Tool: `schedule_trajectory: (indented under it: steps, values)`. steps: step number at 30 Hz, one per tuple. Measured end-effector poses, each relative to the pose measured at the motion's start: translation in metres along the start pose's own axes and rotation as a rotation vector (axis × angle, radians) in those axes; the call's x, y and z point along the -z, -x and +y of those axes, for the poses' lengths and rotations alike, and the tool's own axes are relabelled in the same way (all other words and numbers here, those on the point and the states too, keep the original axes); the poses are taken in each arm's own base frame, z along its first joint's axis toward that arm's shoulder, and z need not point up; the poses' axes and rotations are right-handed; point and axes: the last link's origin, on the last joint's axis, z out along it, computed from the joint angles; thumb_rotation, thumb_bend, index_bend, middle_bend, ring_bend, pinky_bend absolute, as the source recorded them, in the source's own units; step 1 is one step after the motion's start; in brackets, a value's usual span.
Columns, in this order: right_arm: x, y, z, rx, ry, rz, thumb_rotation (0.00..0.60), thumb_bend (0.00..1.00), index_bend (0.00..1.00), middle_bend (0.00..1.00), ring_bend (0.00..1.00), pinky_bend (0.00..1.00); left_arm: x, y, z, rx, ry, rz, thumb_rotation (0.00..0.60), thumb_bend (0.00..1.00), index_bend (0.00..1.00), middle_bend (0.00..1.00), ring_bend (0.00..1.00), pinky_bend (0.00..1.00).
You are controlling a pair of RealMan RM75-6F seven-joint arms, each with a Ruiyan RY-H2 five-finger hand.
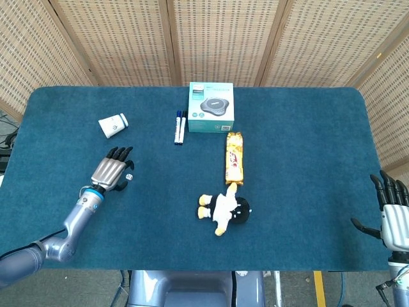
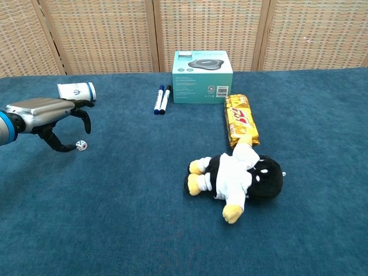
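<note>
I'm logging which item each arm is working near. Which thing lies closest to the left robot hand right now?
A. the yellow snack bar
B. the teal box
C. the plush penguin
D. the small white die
D: the left robot hand hovers with its fingers curled right beside the small white die, far from the other three.

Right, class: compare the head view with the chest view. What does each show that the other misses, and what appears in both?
Only the head view shows the right hand, open at the table's right edge, plus the whole table outline.

The chest view only gives a closer look at the printed side of the box and the left thumb hooked just beside the die.

Both show the left hand, paper cup, pens, snack bar and penguin toy.
</note>
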Motion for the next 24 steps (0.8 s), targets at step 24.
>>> schedule_trajectory:
  steps: [24]
  values:
    - [-0.002, 0.0, 0.002, -0.004, 0.009, -0.002, 0.6, 0.0, 0.0, 0.0, 0.0, 0.0, -0.015, 0.01, 0.005, -0.004, -0.046, -0.031, 0.6, 0.39, 0.55, 0.0, 0.0, 0.0]
